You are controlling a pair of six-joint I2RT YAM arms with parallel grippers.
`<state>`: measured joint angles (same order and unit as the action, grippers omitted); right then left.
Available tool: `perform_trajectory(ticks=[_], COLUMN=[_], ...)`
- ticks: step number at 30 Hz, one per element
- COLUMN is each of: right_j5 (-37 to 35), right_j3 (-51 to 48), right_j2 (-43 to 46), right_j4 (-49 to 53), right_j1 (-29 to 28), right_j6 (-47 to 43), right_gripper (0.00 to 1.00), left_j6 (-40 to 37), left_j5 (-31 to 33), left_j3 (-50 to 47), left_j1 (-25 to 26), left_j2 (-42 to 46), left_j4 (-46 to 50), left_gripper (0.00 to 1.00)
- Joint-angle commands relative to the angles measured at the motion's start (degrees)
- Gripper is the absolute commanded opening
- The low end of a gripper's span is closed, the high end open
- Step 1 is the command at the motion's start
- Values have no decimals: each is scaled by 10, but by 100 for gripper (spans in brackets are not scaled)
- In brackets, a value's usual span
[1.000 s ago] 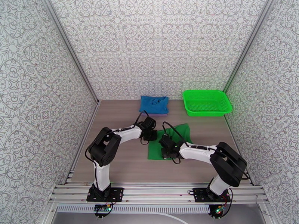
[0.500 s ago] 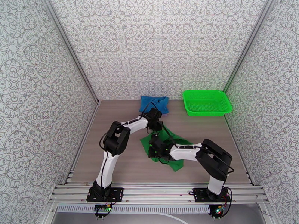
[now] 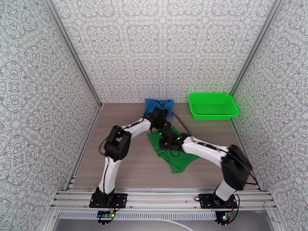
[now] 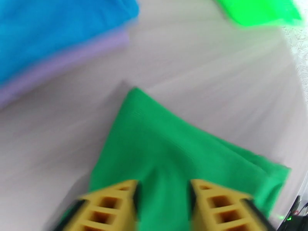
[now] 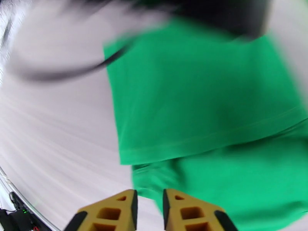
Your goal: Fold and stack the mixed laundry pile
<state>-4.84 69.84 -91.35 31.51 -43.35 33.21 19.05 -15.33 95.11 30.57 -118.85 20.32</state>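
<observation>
Since a second ago both your arms have swung toward the back, and the green garment (image 3: 176, 160) now lies doubled over mid-bench (image 3: 127, 166). Your left pincer (image 4: 163, 205) stands open just over the cloth — the right pincer (image 5: 149, 208) is narrowly parted at its hem, gripping nothing.

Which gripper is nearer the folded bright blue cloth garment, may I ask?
Left: the left gripper is close to the blue garment; the right gripper is farther off, over the green cloth garment.

Parted jaws above green garment (image 4: 181, 151)
</observation>
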Motion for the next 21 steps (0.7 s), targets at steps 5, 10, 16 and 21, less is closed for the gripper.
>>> perform_trajectory(ticks=[5,10,16,21], right_j5=[116,138,133,105], right_j3=[79,150,177,123], right_j2=[-44,-164,-264,-279], right_j4=[71,58,43,0], right_j1=[142,182,191,191], right_j6=[-234,-301,-293,-242], right_gripper=[27,19,11,7], left_j6=[18,108,169,173], left_j5=[104,106,100,93], left_j3=[-124,-299,-358,-317], left_j1=[-6,-11,-4,-8], left_j2=[209,246,181,99], left_j4=[37,-56,-157,-156], left_gripper=[49,26,22,19])
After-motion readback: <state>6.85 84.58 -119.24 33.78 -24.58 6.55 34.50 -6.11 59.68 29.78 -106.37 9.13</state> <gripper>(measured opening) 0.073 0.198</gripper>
